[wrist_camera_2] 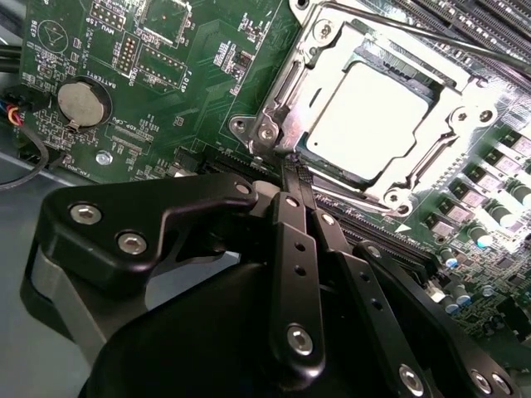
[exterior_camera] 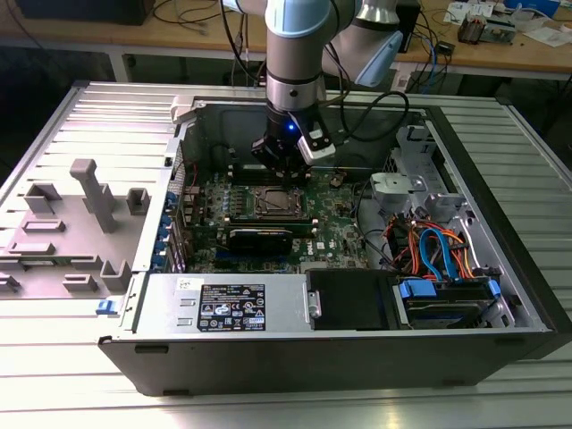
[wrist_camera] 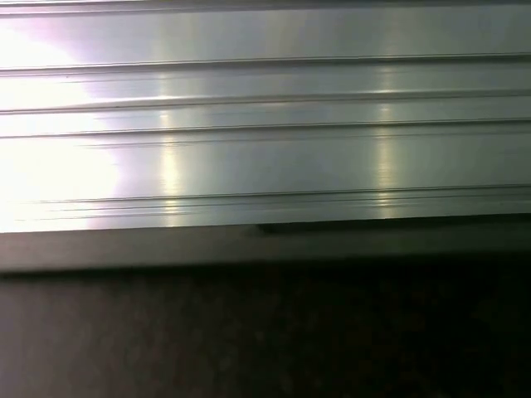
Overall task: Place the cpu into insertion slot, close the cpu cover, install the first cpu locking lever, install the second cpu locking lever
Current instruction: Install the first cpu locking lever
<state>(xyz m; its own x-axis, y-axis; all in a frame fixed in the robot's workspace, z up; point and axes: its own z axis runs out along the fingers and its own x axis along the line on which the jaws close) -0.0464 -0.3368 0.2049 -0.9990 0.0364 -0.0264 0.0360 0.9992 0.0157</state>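
The cpu lies flat in its socket on the green motherboard, its silvery top showing through the window of the cpu cover, which lies down over it. A thin locking lever rod runs along one side of the socket. My gripper is shut, its black fingertips pressed together right at the socket's corner beside the cover's edge. In the exterior view the gripper hangs inside the open computer case just behind the socket and cpu.
A coin battery and memory slots flank the socket. The case holds a power supply at the front and a drive bay with blue and orange cables. A grey fixture sits at the exterior view's left. Ribbed metal crosses the first wrist view.
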